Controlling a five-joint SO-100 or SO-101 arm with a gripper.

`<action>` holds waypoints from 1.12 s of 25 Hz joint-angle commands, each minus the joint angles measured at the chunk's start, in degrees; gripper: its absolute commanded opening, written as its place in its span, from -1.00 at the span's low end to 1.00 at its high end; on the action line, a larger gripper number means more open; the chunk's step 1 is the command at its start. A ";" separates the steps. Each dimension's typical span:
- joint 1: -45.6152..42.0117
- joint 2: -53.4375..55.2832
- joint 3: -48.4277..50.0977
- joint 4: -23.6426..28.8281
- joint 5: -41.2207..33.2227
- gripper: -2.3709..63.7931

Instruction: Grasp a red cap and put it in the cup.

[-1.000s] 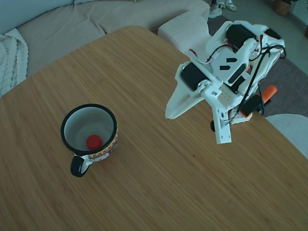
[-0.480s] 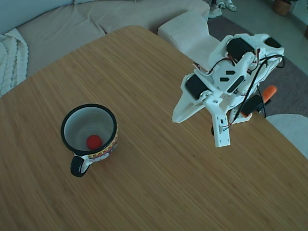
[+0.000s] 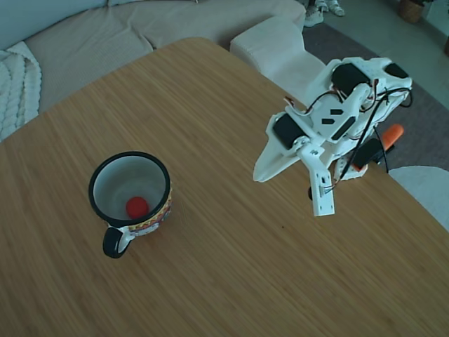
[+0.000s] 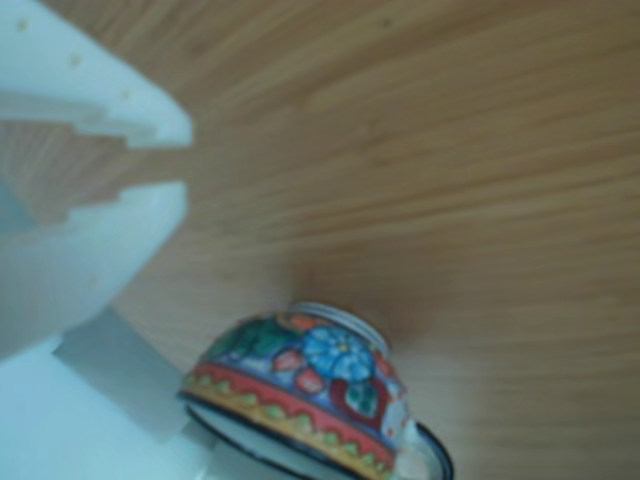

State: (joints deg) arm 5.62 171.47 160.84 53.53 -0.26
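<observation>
Bamboo-like wood with a fine grain makes the top of the desk (image 3: pixel 231 274), and on it, at about 8 o'clock from the centre of the fixed view, stands the cup (image 3: pixel 131 199), a white enamel mug with a black rim, its black handle pointing toward 7 o'clock. The red cap (image 3: pixel 137 206) lies inside it on the white bottom, so I judge that the placing step is done and only the retreat of the arm remains. The white arm is folded at about 2 o'clock in the fixed view, well apart from the cup, beside an orange part at the edge of the desk. Its fingers (image 3: pixel 291 188) are spread apart and hold nothing; one broad finger points toward 8 o'clock and the narrow one hangs toward 6 o'clock. In the other view the two white fingers (image 4: pixel 175 165) show at 10 o'clock, with an empty gap between them, and the painted flower band of the cup (image 4: pixel 310 385) sits at 6 o'clock, blurred. The next move, as I judge it, calls only for folding the arm to rest without touching the cup.
</observation>
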 commanded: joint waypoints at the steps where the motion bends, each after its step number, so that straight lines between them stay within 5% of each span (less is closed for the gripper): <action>1: 0.26 2.46 -0.26 -0.97 0.09 -0.93; 28: 0.18 13.01 3.25 0.62 -0.35 -0.91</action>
State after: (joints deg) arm 5.62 183.78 164.62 54.23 -0.35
